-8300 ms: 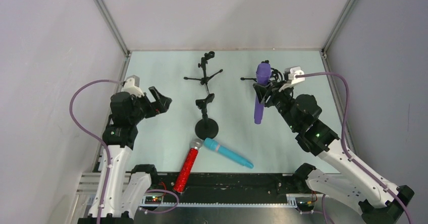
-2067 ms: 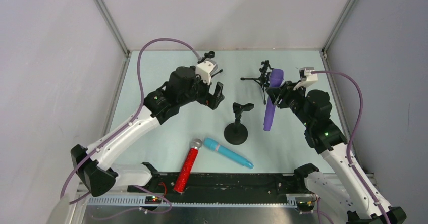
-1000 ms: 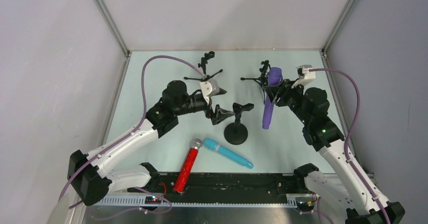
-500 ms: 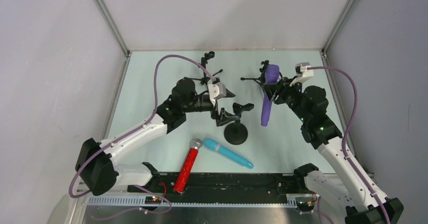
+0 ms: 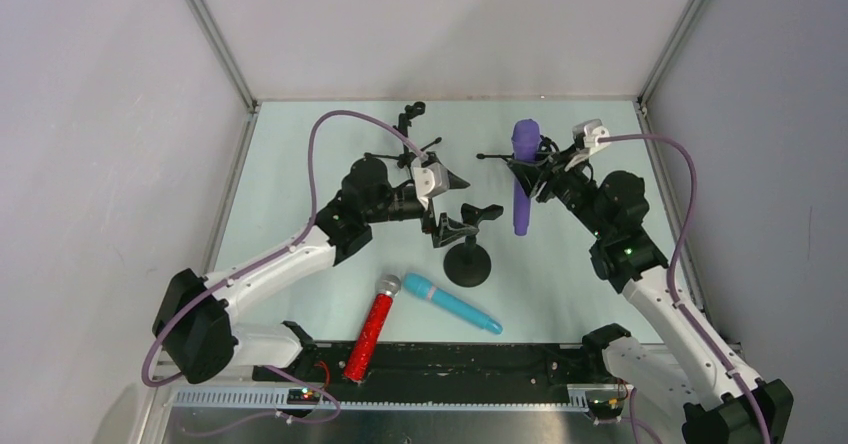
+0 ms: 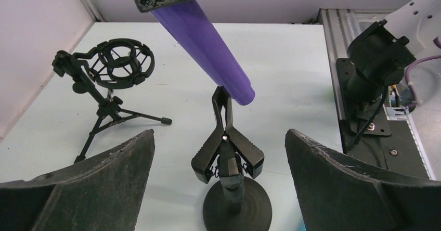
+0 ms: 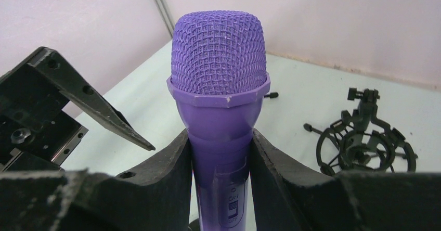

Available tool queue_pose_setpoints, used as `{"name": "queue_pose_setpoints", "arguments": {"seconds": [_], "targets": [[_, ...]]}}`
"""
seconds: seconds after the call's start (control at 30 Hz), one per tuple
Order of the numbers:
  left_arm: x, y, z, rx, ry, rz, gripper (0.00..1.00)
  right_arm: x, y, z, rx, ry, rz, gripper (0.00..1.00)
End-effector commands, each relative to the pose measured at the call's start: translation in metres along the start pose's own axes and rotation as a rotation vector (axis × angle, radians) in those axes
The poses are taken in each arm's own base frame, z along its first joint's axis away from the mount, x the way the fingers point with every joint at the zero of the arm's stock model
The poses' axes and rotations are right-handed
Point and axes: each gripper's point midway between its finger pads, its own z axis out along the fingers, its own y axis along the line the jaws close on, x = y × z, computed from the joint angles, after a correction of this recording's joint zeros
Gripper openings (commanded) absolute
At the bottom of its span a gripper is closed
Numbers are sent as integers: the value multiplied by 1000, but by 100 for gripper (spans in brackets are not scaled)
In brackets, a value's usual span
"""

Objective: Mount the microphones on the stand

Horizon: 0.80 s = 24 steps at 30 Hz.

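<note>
Gripping purple mic (image 5: 520, 209) just below its head with right gripper (image 7: 221, 148), fingers clamped on the barrel, head up, tail slanting down toward clip stand (image 5: 467, 259). Holding left gripper (image 6: 219, 135) wide open and empty, one finger on each side of that stand's clamp, apart from it. Noting mic's tail end just beside the clamp's upper prong, contact unclear. Noting red mic (image 5: 372, 334) and teal mic (image 5: 455, 306) flat on table (image 5: 300, 164) near front edge, heads close together.

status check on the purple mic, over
Left gripper open, straddling the clip stand. Right gripper shut on the purple microphone, tail end near the clip, not seated. Nothing in the way: red microphone and teal microphone lie flat, aside.
</note>
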Motion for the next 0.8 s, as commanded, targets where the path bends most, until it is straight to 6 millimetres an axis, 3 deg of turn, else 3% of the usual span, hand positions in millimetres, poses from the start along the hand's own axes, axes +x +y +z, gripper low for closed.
{"name": "queue_pose_setpoints", "arguments": {"seconds": [0.0,0.33,0.77], "targets": [[-21,7,-4,-53,-72,67,98,-35,16,-4,-97,-203,-94,0],[-29,3,-6,-61,-147,51,98,-38,21,-24,-117,-325,-156,0],[-15,-9,-5,-1,-154,69,96,-50,37,-48,-189,-459,-182,0]]}}
